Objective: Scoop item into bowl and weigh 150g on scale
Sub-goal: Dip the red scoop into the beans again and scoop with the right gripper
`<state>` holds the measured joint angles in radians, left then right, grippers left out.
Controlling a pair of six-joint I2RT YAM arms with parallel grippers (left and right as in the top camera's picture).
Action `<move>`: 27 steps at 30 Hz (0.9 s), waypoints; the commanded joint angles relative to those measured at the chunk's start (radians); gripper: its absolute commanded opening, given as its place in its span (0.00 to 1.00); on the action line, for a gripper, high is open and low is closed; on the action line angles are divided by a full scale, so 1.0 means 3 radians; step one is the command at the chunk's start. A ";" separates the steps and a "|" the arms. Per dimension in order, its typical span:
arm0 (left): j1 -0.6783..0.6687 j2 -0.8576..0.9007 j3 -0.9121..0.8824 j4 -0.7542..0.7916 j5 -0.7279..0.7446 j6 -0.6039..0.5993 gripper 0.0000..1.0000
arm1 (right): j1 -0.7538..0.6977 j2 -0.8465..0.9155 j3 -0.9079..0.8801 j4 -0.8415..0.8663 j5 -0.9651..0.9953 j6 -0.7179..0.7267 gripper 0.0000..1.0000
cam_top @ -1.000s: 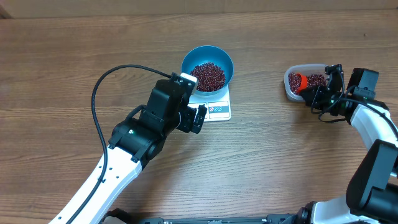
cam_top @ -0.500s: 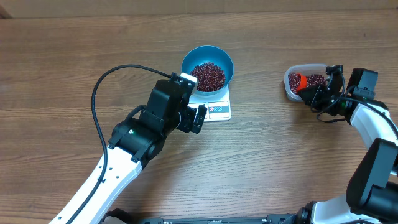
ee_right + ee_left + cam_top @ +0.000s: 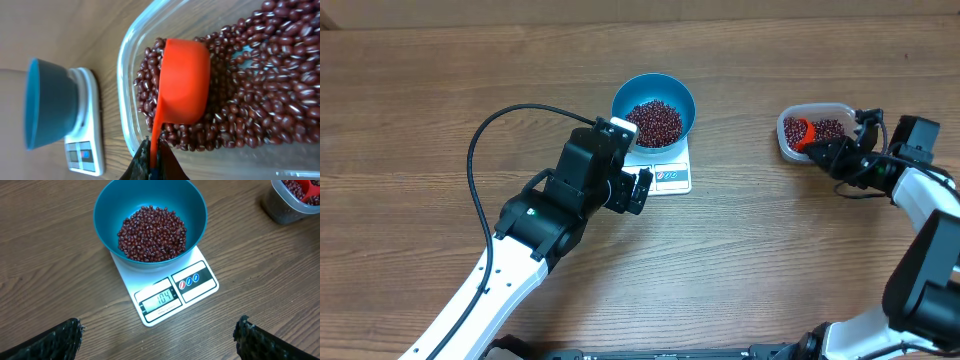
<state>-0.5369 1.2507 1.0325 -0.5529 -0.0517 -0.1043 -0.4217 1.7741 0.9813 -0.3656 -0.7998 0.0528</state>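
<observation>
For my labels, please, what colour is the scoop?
The scoop is red-orange; clearest in right wrist view.

Blue bowl (image 3: 660,84) sits on white scale (image 3: 670,172), mid-table, holding a heap of red-brown beans (image 3: 655,121). Left gripper (image 3: 630,160) just left of scale. Right side: clear tub (image 3: 786,148) with beans, red scoop (image 3: 799,130) inside; right gripper (image 3: 823,152) at tub's near edge.

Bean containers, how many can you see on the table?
2. The round blue bowl sits on the flat white scale mid-table; the clear plastic tub lies at the right, red-orange scoop inside. None seems hidden.
</observation>
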 commanded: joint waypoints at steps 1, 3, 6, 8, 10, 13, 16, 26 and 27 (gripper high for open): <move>0.0000 0.0014 -0.0003 0.0010 0.0039 0.0039 0.99 | -0.0038 0.0167 -0.0039 -0.0020 -0.0248 0.0010 0.04; 0.0000 0.0014 -0.0003 0.0010 0.0039 0.0039 1.00 | -0.0061 0.0169 -0.0039 -0.0013 -0.0258 0.0011 0.04; 0.0000 0.0014 -0.0003 0.0010 0.0039 0.0039 1.00 | -0.0126 0.0169 -0.0039 -0.0008 -0.0258 0.0011 0.04; 0.0000 0.0014 -0.0003 0.0010 0.0039 0.0039 0.99 | -0.0189 0.0169 -0.0039 -0.0009 -0.0263 0.0013 0.04; 0.0000 0.0014 -0.0003 0.0010 0.0039 0.0039 1.00 | -0.0248 0.0169 -0.0039 -0.0011 -0.0304 0.0013 0.04; 0.0000 0.0014 -0.0003 0.0010 0.0039 0.0039 0.99 | -0.0351 0.0169 -0.0039 -0.0009 -0.0402 0.0011 0.04; 0.0000 0.0014 -0.0003 0.0010 0.0039 0.0039 0.99 | -0.0453 0.0169 -0.0039 -0.0009 -0.0477 0.0011 0.04; 0.0000 0.0014 -0.0003 0.0010 0.0039 0.0039 1.00 | -0.0631 0.0169 -0.0039 -0.0006 -0.0905 0.0013 0.04; 0.0000 0.0014 -0.0003 0.0010 0.0039 0.0039 1.00 | -0.0640 0.0169 -0.0039 -0.0005 -0.0955 0.0013 0.04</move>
<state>-0.5369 1.2507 1.0325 -0.5529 -0.0517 -0.1043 -0.6025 1.8114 0.9749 -0.3721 -1.0035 0.0593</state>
